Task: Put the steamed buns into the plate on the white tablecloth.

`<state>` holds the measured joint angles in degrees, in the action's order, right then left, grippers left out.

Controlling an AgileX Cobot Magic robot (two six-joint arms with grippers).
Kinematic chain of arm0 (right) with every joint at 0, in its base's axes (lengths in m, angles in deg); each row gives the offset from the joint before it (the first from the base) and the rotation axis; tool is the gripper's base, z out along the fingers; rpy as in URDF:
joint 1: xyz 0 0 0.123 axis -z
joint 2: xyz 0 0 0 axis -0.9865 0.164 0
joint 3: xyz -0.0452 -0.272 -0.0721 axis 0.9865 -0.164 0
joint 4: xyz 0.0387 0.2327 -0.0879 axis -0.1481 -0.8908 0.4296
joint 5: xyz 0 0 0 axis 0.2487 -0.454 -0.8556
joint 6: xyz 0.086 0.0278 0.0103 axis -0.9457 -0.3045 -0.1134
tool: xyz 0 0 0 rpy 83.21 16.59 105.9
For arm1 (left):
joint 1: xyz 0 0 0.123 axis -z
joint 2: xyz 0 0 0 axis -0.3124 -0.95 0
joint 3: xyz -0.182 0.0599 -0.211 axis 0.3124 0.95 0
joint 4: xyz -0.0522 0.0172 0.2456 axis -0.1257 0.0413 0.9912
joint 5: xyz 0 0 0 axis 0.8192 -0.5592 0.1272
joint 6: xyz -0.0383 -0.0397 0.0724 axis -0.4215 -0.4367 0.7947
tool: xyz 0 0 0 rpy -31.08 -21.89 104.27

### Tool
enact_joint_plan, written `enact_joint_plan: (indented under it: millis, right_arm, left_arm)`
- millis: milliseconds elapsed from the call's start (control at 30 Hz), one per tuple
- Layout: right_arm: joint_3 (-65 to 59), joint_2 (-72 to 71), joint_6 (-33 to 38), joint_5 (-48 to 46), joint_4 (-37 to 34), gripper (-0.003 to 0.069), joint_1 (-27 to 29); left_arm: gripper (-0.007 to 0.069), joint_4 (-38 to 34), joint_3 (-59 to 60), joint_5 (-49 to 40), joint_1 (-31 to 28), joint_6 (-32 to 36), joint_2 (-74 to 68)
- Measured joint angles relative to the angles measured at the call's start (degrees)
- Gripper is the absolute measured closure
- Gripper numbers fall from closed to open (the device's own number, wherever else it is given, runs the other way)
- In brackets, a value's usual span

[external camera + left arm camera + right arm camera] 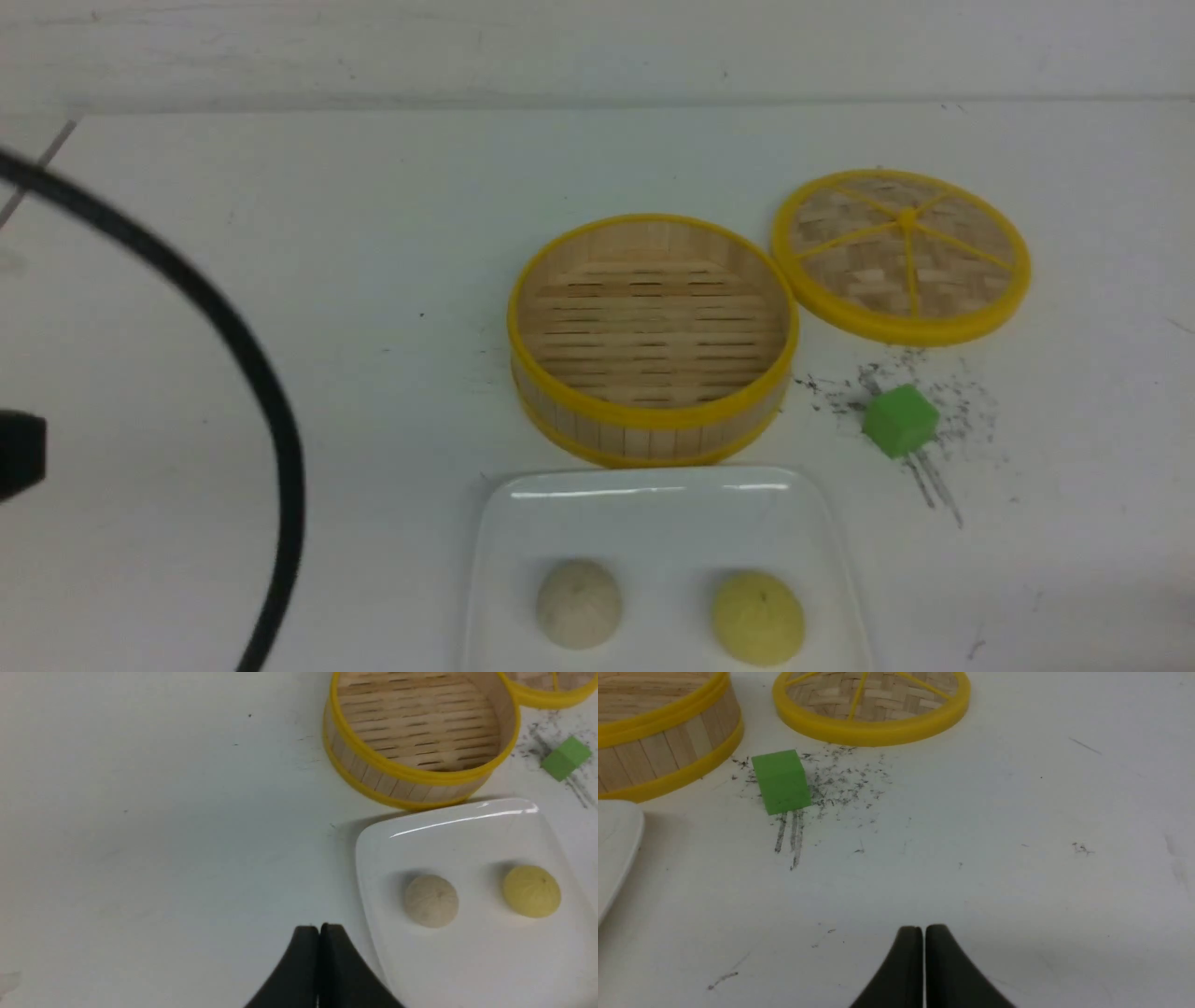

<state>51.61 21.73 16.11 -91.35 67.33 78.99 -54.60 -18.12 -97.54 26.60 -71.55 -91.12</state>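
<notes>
The off-white bun (579,604) and the pale yellow bun (757,617) sit side by side in the white plate (653,504) at the near middle of the white tablecloth (373,280). The left wrist view shows the off-white bun (430,900), the yellow bun (531,891) and the plate (467,821). My left gripper (319,927) is shut and empty, high above the cloth, to the left of the plate. My right gripper (923,928) is shut and empty over bare cloth, well to the right of the plate's edge (616,844).
An empty bamboo steamer basket (653,336) stands behind the plate. Its woven lid (902,254) lies to the right of it. A green cube (900,420) sits among dark scratch marks right of the basket. A black cable (233,345) arcs across the left.
</notes>
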Motion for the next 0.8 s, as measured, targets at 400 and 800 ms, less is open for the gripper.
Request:
enact_joint_plan:
  millis: [400,800]
  right_arm:
    - [0.06,0.0,0.0,-0.12,0.13,0.0608,0.0]
    - [0.06,0.0,0.0,-0.15,0.26,0.0597,0.0]
  left_arm:
    - [0.0606,-0.42,34.69,69.52,0.0,-13.56,6.84]
    - [0.0594,0.41,42.12,83.16,0.0,-14.45,5.08]
